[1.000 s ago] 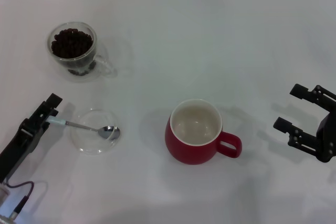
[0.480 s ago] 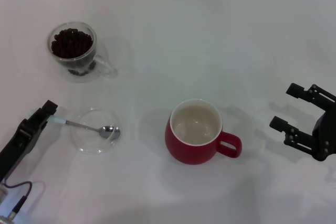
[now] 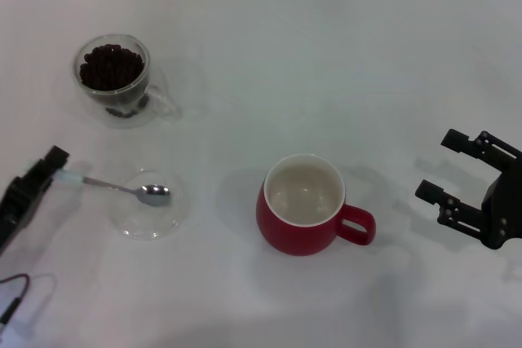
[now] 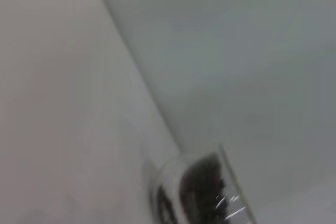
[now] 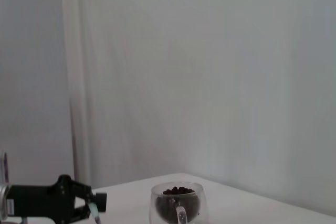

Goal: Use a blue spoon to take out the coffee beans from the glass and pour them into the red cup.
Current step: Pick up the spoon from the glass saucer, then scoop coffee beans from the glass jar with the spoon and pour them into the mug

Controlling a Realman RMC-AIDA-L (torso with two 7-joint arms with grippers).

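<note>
The glass (image 3: 112, 77) with coffee beans (image 3: 112, 66) stands at the far left; it also shows in the left wrist view (image 4: 195, 193) and the right wrist view (image 5: 177, 206). My left gripper (image 3: 57, 169) is shut on the pale handle of the blue spoon (image 3: 122, 189). The spoon's metal bowl hangs over a flat clear saucer (image 3: 147, 215). The left gripper (image 5: 86, 203) also shows in the right wrist view, beside the glass. The red cup (image 3: 303, 205) stands empty at the centre, handle to the right. My right gripper (image 3: 438, 165) is open, right of the cup.
The white table (image 3: 326, 55) holds only these things. A thin cable (image 3: 16, 295) lies at the near left corner. A pale wall (image 5: 210, 77) stands behind the table.
My left gripper has drawn back to the left with the spoon, pulling its bowl from the saucer's right side toward its upper middle. The right gripper has shifted slightly.
</note>
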